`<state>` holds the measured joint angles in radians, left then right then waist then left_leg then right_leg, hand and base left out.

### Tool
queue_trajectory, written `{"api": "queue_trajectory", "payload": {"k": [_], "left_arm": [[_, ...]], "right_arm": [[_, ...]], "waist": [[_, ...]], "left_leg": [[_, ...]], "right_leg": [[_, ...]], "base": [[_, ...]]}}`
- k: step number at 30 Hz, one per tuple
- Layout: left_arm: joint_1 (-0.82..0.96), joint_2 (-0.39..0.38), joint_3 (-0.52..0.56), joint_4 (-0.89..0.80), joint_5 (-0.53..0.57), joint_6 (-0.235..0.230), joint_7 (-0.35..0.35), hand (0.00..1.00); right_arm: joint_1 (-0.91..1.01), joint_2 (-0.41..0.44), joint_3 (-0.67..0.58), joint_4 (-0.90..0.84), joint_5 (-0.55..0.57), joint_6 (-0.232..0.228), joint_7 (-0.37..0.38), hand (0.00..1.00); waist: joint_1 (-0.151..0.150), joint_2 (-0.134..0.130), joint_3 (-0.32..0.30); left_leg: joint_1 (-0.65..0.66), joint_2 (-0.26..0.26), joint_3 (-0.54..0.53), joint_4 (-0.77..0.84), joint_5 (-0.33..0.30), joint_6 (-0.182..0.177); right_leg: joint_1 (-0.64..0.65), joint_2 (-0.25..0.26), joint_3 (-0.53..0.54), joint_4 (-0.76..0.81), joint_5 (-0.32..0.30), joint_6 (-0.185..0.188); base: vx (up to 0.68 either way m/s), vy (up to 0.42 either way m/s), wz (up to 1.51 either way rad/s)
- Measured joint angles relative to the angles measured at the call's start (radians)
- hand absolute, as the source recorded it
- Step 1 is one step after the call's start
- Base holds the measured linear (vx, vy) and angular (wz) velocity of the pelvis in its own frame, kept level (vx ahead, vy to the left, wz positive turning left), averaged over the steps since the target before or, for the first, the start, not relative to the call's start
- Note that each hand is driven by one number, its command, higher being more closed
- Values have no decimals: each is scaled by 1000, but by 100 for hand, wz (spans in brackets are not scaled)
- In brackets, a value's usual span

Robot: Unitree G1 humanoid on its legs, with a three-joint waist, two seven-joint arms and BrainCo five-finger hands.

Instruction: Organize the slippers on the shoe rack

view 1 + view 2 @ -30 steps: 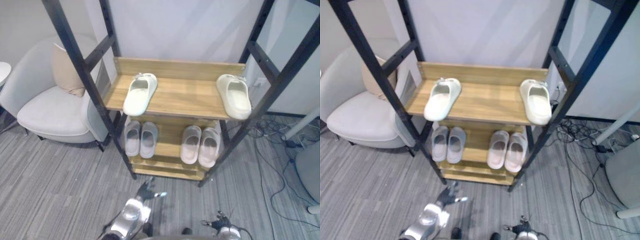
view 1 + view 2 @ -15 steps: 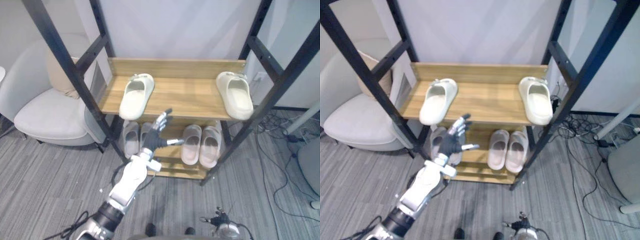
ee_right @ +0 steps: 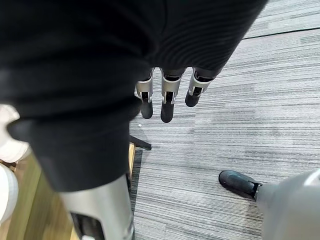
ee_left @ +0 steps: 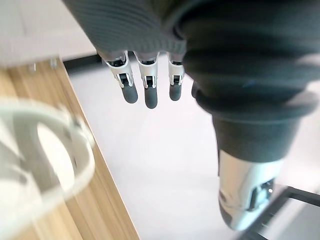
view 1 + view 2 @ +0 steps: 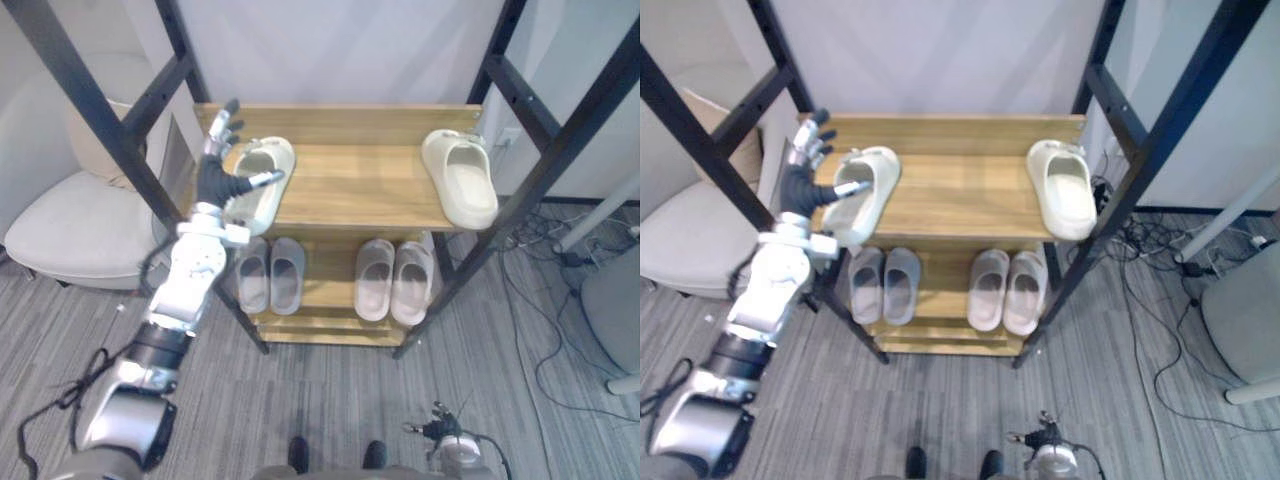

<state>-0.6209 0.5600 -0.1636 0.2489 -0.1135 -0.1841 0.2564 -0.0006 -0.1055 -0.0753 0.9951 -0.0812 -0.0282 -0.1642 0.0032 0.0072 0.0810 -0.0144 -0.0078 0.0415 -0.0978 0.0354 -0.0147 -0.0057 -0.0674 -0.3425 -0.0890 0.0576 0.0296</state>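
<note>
Left hand: the left hand is up at top-shelf height by the rack's left front post. Its fingers are straight and fanned out, and the thumb juts to the side. Nothing is held.
Left hand vs slipper: from the head views the thumb lies across the near part of the left slipper. I cannot tell whether they touch. In the left wrist view the fingertips stand against the pale wall, clear of the slipper.
Right hand: the right hand hangs low over the grey carpet. Its fingers are straight and relaxed, and it is empty.
Shoe rack: the shoe rack has a black metal frame and three wooden shelves, with its back to a white wall.
Top shelf: two cream slippers sit well apart. The left slipper is at the left end, angled, with its heel toward the front edge. The right slipper is at the right end, and its heel overhangs the front edge a little.
Lower shelf: a grey pair is on the left and a pale pink pair on the right. Within each pair the two slippers are side by side with toes pointing in.
Surroundings: a light armchair with a beige cushion stands just left of the rack.
</note>
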Motion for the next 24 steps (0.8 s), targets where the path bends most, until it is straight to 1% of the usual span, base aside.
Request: {"api": "queue_trajectory", "payload": {"k": [2, 4, 7, 11, 14, 18, 24], "left_arm": [[-32, 20, 11, 1, -6, 0, 1, 0], [-48, 31, 11, 1, -7, 0, -2, 0], [-56, 31, 7, 1, -11, 1, -4, 0], [-123, 30, -28, 7, -17, 2, -6, 0], [-167, 30, -44, 31, -17, 3, -6, 0], [-222, 29, -70, 54, -13, 6, -7, 0], [-276, 21, -100, 134, 39, 36, -22, 0]], "right_arm": [[-8, 1, 0, 0, 0, 0, 1, 0], [-9, 5, -1, -1, 0, 0, 2, 0], [3, 30, 0, -15, 0, 0, 8, 0], [33, 42, 0, -65, 0, 0, 9, 0], [53, 50, 1, -96, 0, 0, 8, 0], [67, 57, 1, -146, 0, 0, 5, 0], [71, 67, 1, -176, 0, -1, 5, 0]], "waist": [[6, -9, 6], [7, -11, 8], [16, -14, 10], [28, -15, 11], [31, -16, 11], [39, -16, 11], [44, -17, 11]], "left_leg": [[-27, 0, 3, 11, 0, 1], [-40, -3, 8, 13, -1, 2], [-49, -5, 33, 26, -13, 17], [-88, -8, 43, 49, -19, 20], [-90, -4, 56, 50, -21, 19], [-117, 2, 72, 51, -21, 18], [-126, 3, 91, 68, -28, 18]], "right_leg": [[-25, -4, 20, 0, 11, -4], [-40, -9, 39, 0, 18, -4], [-52, -13, 68, 0, 24, -2], [-83, -22, 78, 1, 36, 1], [-87, -22, 80, 1, 36, 1], [-134, -21, 89, 30, 33, -1], [-148, -23, 106, 38, 34, -1]], "base": [[24, 29, -13], [12, 47, -11], [-12, 52, -20], [-36, 45, -7], [-6, 17, -6], [9, 12, -10], [23, 14, -9]]}}
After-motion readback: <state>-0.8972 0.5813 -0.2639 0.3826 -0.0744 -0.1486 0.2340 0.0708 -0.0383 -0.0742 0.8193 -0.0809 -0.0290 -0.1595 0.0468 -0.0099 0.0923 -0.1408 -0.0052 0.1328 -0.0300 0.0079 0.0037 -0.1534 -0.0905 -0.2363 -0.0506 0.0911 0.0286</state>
